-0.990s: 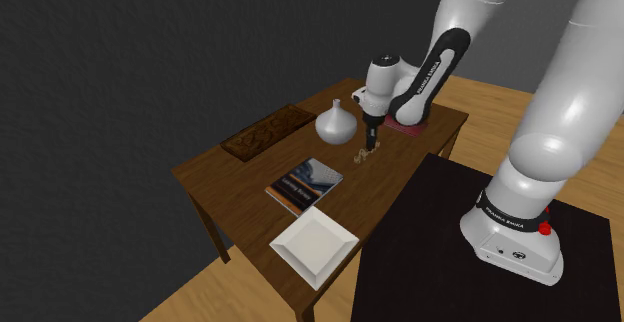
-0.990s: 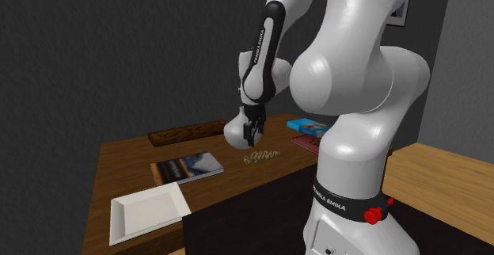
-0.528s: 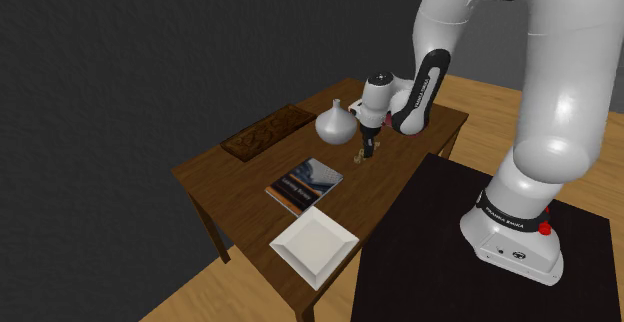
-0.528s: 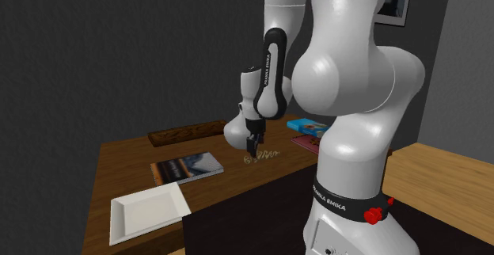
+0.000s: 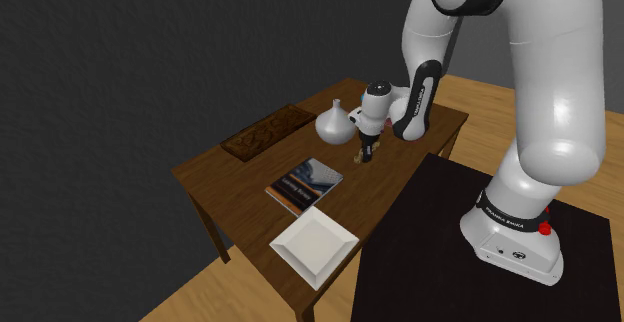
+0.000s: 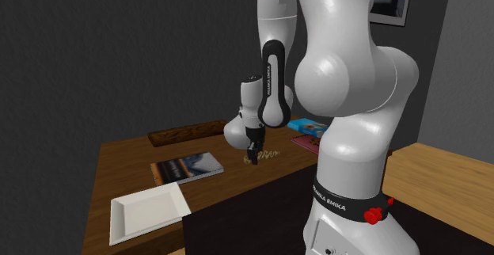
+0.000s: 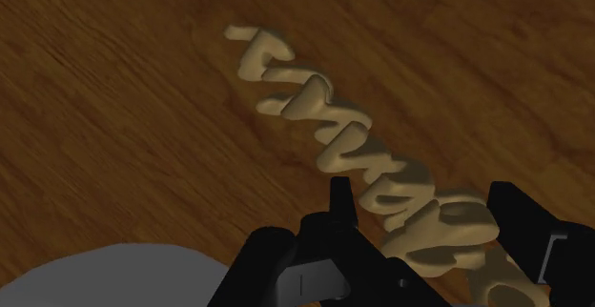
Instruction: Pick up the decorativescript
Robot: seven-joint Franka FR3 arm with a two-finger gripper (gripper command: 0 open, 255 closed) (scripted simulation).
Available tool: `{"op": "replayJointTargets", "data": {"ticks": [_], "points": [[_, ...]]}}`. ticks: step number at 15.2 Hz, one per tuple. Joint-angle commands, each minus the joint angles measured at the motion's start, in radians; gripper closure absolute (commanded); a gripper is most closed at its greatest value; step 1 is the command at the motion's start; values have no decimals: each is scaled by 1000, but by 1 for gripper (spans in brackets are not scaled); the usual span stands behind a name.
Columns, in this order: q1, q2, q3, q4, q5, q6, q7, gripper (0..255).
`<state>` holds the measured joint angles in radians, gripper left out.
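The decorative script is a tan string of cursive letters lying flat on the brown wooden table. My gripper is down at the tabletop over one end of it. Both black fingers stand apart on either side of the letters, so the gripper is still open around the script. In the shoulder view the gripper points down beside a white vase and hides most of the script. In the second exterior view the script trails out from the gripper toward that view's right.
A dark tray lies at the table's back edge. A book and a white square plate lie nearer the front. A blue book and a red one sit behind the arm. The black stand adjoins the table.
The gripper has dropped from a little above the table down onto the script, and its fingers are still open around the letters.
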<state>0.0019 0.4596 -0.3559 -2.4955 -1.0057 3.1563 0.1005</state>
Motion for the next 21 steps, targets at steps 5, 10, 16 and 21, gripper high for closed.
{"op": "replayJointTargets", "data": {"ticks": [5,10,16,21], "points": [[1,5,-3,3,-1,3,2,255],[-41,-43,44,-17,25,-34,-38,255],[-142,-160,156,-65,128,-118,-162,255],[-203,-251,234,-99,238,-180,-274,255]]}}
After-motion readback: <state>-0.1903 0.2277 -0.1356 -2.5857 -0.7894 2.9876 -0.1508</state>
